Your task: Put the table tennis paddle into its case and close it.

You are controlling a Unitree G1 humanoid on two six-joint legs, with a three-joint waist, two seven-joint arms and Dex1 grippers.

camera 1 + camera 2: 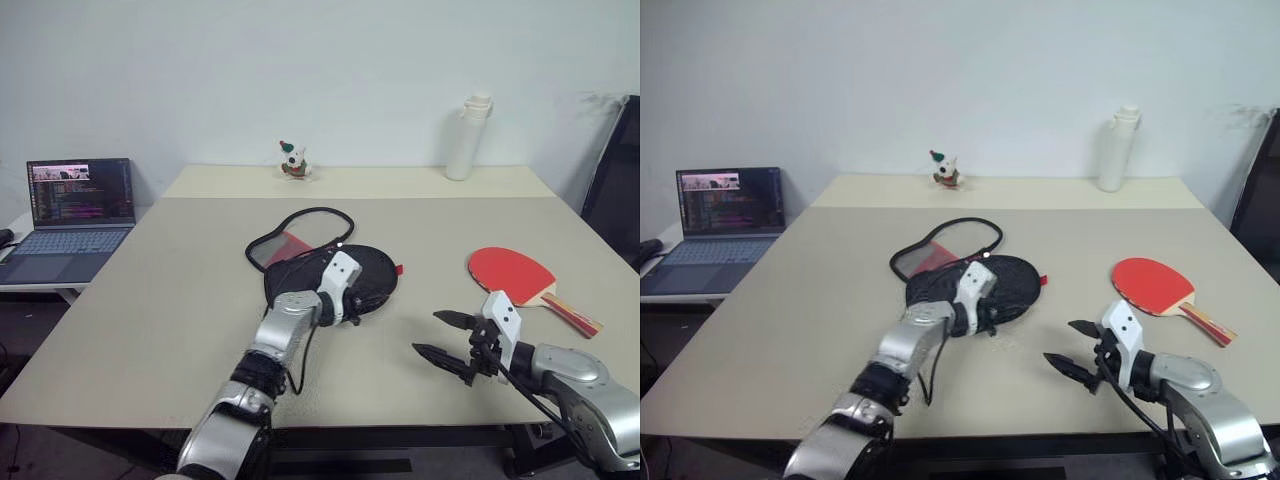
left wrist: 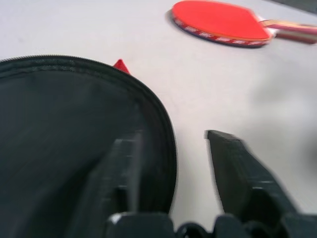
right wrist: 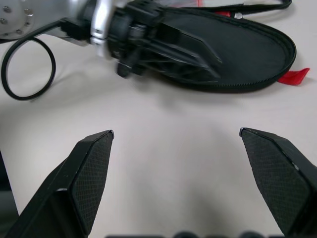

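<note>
Case (image 1: 345,272) mid-surface, paddle (image 1: 512,274) near right edge — left hand (image 2: 173,163) part-open astride the case rim, right hand (image 3: 178,173) wide apart, empty — risk: the soft rim slips free, mouth stays flat.

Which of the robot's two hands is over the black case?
The left hand; its fingers straddle the edge of the case. The right hand hangs open above bare table, nearer the paddle.

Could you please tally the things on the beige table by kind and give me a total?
Table tennis paddle: 1
Case: 1
White bottle: 1
Small figurine: 1
Total: 4
</note>
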